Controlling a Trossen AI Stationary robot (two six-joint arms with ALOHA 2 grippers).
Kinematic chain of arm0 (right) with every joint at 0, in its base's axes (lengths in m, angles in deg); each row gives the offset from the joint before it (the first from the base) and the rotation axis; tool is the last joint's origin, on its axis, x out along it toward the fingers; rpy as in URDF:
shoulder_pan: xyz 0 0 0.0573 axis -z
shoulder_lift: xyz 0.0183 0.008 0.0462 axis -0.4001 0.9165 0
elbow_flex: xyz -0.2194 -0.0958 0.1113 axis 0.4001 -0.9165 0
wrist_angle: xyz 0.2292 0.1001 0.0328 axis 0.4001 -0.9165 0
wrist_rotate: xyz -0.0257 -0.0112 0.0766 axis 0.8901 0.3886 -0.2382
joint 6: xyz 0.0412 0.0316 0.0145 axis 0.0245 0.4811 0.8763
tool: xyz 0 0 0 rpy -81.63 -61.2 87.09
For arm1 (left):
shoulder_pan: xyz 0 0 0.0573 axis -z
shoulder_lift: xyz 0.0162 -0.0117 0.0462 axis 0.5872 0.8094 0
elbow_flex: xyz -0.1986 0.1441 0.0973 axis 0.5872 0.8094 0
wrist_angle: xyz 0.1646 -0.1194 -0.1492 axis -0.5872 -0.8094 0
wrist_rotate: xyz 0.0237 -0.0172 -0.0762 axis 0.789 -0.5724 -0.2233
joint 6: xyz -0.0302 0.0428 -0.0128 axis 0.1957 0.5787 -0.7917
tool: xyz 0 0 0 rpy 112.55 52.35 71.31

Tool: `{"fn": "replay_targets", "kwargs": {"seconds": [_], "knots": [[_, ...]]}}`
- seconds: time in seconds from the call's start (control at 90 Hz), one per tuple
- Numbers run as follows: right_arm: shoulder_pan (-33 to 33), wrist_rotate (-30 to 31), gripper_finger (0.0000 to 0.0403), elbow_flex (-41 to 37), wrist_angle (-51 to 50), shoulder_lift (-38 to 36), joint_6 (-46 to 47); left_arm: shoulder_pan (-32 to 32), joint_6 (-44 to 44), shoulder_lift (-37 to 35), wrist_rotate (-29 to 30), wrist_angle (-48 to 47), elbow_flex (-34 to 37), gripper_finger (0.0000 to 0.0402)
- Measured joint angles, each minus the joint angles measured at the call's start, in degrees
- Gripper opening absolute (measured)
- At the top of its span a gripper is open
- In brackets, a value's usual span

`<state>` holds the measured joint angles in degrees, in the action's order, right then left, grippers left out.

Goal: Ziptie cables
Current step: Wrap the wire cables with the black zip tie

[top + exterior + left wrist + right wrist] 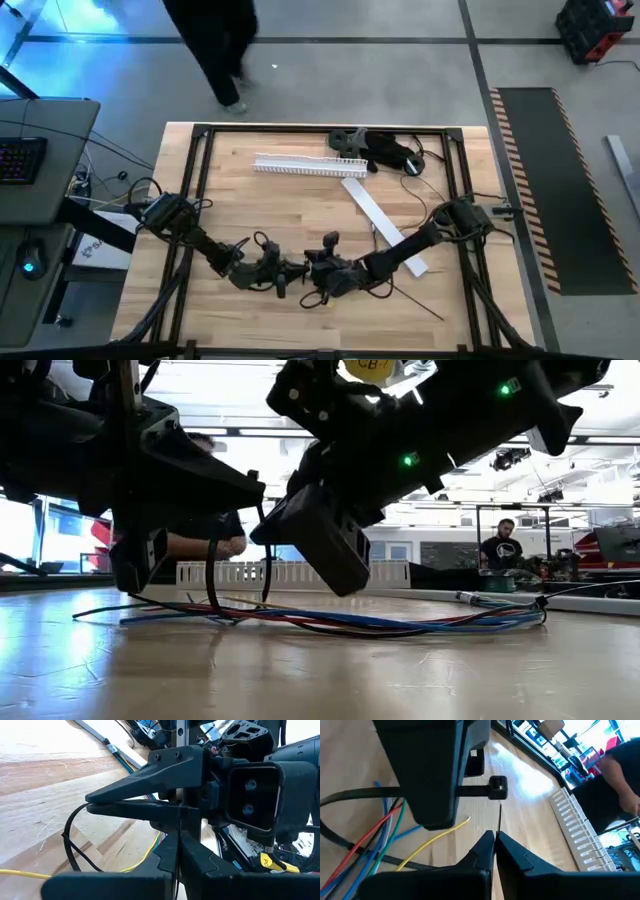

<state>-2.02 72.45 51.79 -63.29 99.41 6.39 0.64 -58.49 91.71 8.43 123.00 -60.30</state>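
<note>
The cables [400, 622] are a loose bunch of red, blue, yellow and dark wires [370, 840] lying flat on the wooden table near its front middle. A black zip tie [350, 797] loops down to them, its square head [497, 787] held above the table. My left gripper [275, 272] and my right gripper [312, 276] meet tip to tip over the bunch. Both are shut on the zip tie. In the low view the loop [214, 575] hangs from the grippers onto the wires. My left gripper pinches the zip tie's strap [475, 791] between its two fingers, right behind the head. The head stands clear of the table, and the strap leaves the other side of the fingers as a slack loop running down across the cables. My right gripper [495, 842] pinches the zip tie's thin tail [499, 820] between its two fingers, only at their free ends. The tail runs straight from the head to the fingertips, clear of the table.
A ribbed white strip [310, 165], a flat white strip [385, 225] and a black gadget [385, 150] lie toward the far edge. One thin wire [415, 300] trails to the front right. Black frame rails [200, 180] border the table. A person [215, 50] walks beyond the far edge.
</note>
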Motion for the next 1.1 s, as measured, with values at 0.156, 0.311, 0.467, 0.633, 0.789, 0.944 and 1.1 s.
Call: {"fn": "replay_targets", "kwargs": {"seconds": [0.156, 0.311, 0.467, 0.633, 0.789, 0.944, 1.1], "knots": [[-0.8, 0.0, 0.0000, 0.0, 1.3, 0.0, -1.8, 0.0, -0.1, 0.0, 0.1, 0.0, 0.0, 0.0000], [-0.8, 0.3, 0.0000, 0.0, 1.6, 0.0, -2.1, 0.0, -0.5, 0.0, 0.1, -0.1, 0.0, 0.0000], [-0.8, 1.3, 0.0000, 0.0, 1.6, 0.0, -2.1, 0.4, -0.9, 0.0, 0.4, -0.3, 0.0, 0.0000], [-0.8, 1.3, 0.0000, 0.0, 1.2, 0.0, -1.9, 0.6, -1.0, 0.0, 0.9, -0.3, 0.0, 0.0000], [-0.8, 1.2, 0.0000, 0.0, 1.2, 0.0, -1.7, 0.6, -1.0, 0.0, 1.0, -0.3, 0.0, 0.0000], [-0.8, 1.2, 0.0000, 0.0, 1.4, 0.0, -2.2, 0.6, -1.5, 0.0, 0.8, -0.5, 0.2, 0.0000], [-0.9, 1.2, 0.0000, 0.0, 1.5, 0.0, -3.2, 0.7, -2.9, 0.0, 0.8, -1.3, 0.8, 0.0000]]}}
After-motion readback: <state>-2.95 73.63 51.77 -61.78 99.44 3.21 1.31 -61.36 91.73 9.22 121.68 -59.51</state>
